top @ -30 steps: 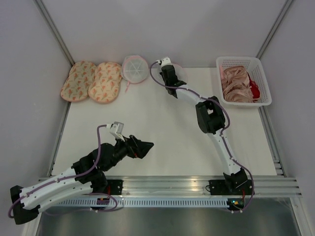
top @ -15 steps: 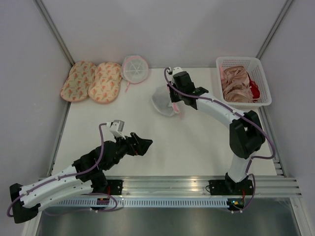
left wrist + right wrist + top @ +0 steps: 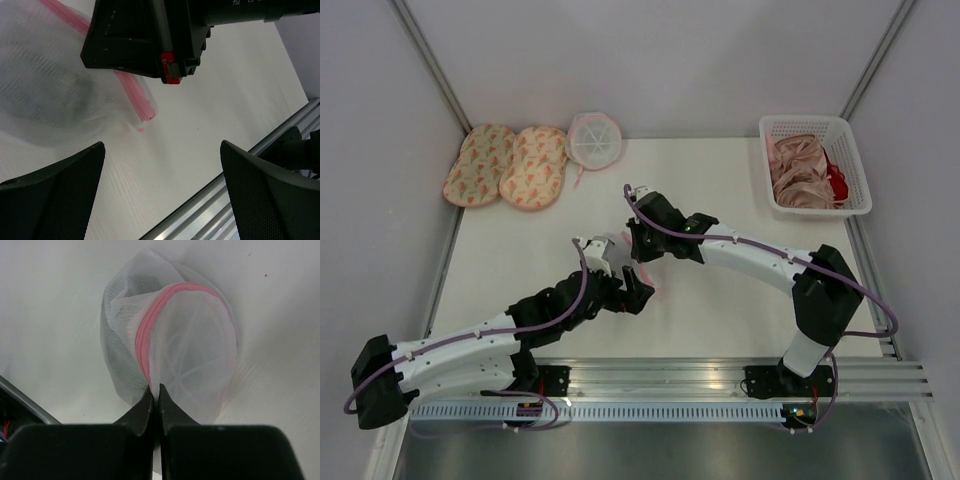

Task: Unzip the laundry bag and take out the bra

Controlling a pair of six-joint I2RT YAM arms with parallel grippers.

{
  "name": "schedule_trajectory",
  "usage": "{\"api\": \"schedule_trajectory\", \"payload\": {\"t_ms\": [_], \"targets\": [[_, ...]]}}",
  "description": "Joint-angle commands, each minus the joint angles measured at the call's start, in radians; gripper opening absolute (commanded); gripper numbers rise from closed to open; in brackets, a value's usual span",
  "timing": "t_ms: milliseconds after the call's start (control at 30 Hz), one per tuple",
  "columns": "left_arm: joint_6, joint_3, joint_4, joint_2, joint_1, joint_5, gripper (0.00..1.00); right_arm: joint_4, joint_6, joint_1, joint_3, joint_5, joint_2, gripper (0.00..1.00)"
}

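The bag (image 3: 187, 345) is held up over the table (image 3: 720, 300) near its middle, between the two grippers. Its white mesh is bunched and its pink zip edging curves across the top. A dim dark patch shows through the mesh in the left wrist view; whether it is the bra cannot be told.

White writing on the right arm is cut off at the top of the left wrist view and cannot be read.

The right gripper (image 3: 155, 392) has its fingers pressed together on the pink edging at the bag's near rim. That arm reaches from its base far to the left, bent at the elbow. The left gripper (image 3: 161, 145) is just beside the bag, fingers spread wide and holding nothing. Its arm is stretched low over the table towards the right.

At the back right, a white basket (image 3: 850, 205) holds beige-pink satin garments (image 3: 798, 172) and a red one (image 3: 837, 182). At the back left lie a ribbed round pouch (image 3: 593, 138) and two patterned pads (image 3: 507, 165).
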Motion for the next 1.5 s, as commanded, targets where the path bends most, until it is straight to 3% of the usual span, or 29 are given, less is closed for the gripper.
{"api": "schedule_trajectory", "payload": {"t_ms": [0,367,500,867,933,1033,1067,1100,1133,1200,1233,1267,1300,1433,1467], "targets": [[0.043,0.073,0.062,0.100,-0.017,-0.038,1.00,0.039,0.140,0.026,-0.023,0.044,-0.031,0.00],[-0.202,0.176,-0.211,0.298,-0.089,-0.354,0.96,0.119,0.167,0.038,-0.050,-0.001,-0.074,0.00],[-0.231,0.188,-0.231,0.348,-0.096,-0.421,0.88,0.140,0.162,0.041,-0.057,-0.076,-0.082,0.01],[-0.228,0.207,-0.231,0.338,-0.123,-0.562,0.67,0.085,0.138,0.083,-0.063,-0.068,-0.083,0.00],[-0.225,0.213,-0.228,0.335,-0.128,-0.563,0.60,0.082,0.136,0.093,-0.066,-0.067,-0.083,0.00],[-0.220,0.222,-0.229,0.341,-0.132,-0.565,0.32,0.076,0.128,0.098,-0.066,-0.067,-0.082,0.00],[-0.219,0.224,-0.229,0.342,-0.132,-0.563,0.16,0.073,0.128,0.101,-0.066,-0.065,-0.082,0.00],[-0.219,0.224,-0.231,0.345,-0.134,-0.563,0.08,0.073,0.125,0.101,-0.065,-0.062,-0.086,0.00],[-0.222,0.222,-0.231,0.344,-0.134,-0.560,0.02,0.070,0.121,0.103,-0.065,-0.050,-0.088,0.01],[-0.227,0.216,-0.229,0.338,-0.134,-0.554,0.02,0.060,0.102,0.103,-0.069,-0.026,-0.111,0.02],[-0.231,0.213,-0.228,0.335,-0.134,-0.551,0.02,0.060,0.099,0.103,-0.080,0.037,-0.127,0.35],[-0.236,0.208,-0.227,0.330,-0.134,-0.545,0.02,0.063,0.102,0.103,-0.091,0.081,-0.150,0.53],[-0.240,0.199,-0.226,0.326,-0.134,-0.542,0.02,0.071,0.105,0.103,-0.108,0.144,-0.204,0.62],[-0.270,0.164,-0.224,0.287,-0.134,-0.522,0.02,0.105,0.108,0.083,-0.203,0.324,-0.344,0.83],[-0.286,0.155,-0.226,0.278,-0.134,-0.514,0.02,0.108,0.108,0.075,-0.217,0.361,-0.367,0.83]]}}
